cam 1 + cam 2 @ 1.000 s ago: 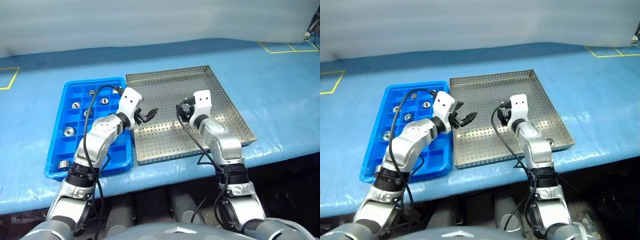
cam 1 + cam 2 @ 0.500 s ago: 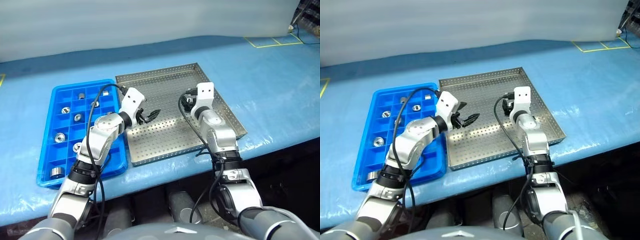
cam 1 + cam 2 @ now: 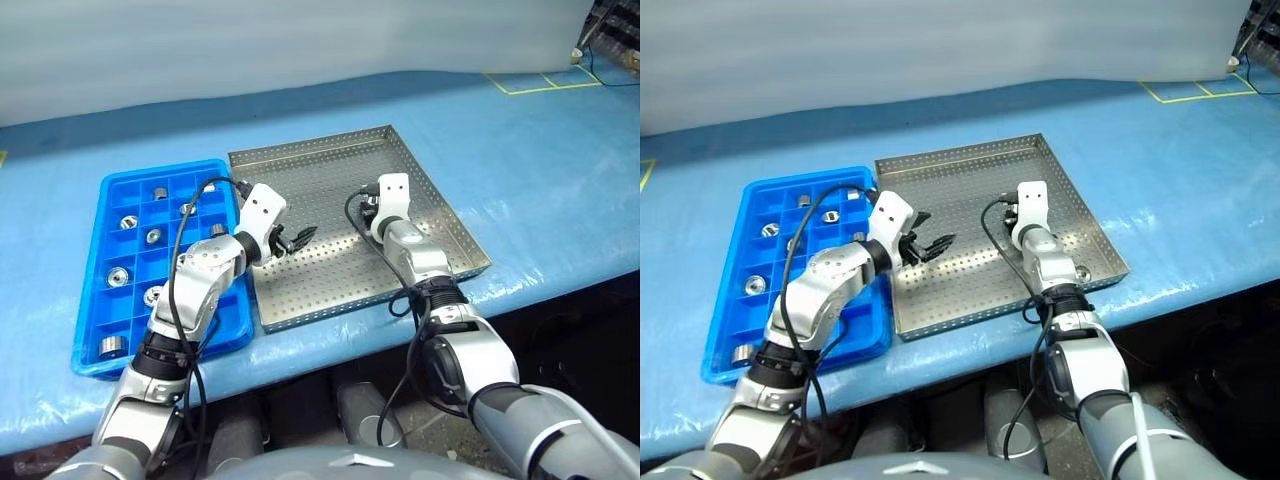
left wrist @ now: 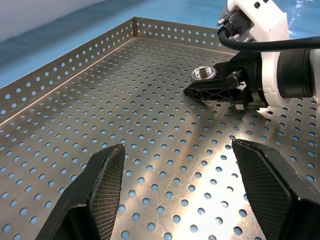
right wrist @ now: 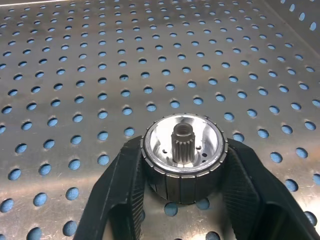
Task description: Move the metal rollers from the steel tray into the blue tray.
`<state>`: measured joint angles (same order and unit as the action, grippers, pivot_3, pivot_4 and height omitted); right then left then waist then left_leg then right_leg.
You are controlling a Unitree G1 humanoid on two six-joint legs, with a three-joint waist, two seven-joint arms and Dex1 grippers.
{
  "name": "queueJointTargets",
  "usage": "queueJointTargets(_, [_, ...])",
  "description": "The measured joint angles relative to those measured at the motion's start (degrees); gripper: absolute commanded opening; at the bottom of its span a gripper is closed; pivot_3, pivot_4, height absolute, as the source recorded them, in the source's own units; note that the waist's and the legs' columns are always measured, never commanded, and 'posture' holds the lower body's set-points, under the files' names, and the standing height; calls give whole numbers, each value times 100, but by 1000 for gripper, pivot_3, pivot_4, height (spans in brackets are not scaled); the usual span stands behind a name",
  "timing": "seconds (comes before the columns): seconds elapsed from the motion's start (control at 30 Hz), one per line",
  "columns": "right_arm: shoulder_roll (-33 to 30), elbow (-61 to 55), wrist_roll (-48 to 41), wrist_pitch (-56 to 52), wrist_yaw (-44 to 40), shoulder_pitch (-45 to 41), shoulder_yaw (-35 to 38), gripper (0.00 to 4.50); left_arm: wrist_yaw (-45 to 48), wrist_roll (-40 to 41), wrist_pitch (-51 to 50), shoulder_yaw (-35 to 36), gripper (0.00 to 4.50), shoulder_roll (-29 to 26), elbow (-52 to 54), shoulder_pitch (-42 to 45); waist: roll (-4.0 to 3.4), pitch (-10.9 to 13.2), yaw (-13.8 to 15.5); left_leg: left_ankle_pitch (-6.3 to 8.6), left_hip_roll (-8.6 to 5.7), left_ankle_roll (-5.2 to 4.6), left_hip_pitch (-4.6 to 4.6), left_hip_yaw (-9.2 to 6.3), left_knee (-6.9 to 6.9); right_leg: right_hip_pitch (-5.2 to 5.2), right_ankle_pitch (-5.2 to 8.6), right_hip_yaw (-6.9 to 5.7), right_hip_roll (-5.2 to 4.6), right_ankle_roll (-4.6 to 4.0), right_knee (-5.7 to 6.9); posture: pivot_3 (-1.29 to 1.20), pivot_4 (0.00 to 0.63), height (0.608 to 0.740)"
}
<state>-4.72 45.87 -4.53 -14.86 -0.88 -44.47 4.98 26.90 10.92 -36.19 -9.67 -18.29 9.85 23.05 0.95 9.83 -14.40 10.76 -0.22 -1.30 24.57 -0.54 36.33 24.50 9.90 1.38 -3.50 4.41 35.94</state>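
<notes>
Steel roller (image 5: 182,157), ribbed rim, dense and rigid; my right gripper (image 5: 182,192) pinches its sides, left gripper (image 4: 190,192) spread.

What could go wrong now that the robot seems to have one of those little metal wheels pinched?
The right end effector is closed on a metal roller low on its round side, so it might slip out when lifted. To reach the blue tray it must pass the left end effector, open over the steel tray, and could bump it.
</notes>
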Motion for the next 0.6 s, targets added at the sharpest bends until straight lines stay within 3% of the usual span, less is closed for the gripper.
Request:
queueJointTargets(0.23, [14, -472, -41, -115, -73, 214, -9, 1728, -11, 42, -135, 36, 3750, -117, 225, -210, -1, 0, 46, 0, 1, -1, 1, -1, -1, 3, 0, 1, 0, 0, 1, -220, 150, 740])
queueJointTargets(0.43, [-439, -4370, -918, -1957, -1942, 1540, -1245, 1728, 92, 379, -1093, 867, 3750, -1022, 1252, -721, -7, 3, 60, 3, 49, -4, 5, -5, -11, 18, 8, -1, 17, -12, 8, -205, 150, 740])
queueJointTargets(0.6, [-554, -6377, -1405, -3027, -2592, 1947, -2456, 1728, 462, 880, -1855, 1622, 3750, -1869, 2315, -1453, -6, 2, 120, 4, 55, 0, -7, -7, -10, 11, 40, -10, 14, -64, 8, -179, 150, 740])
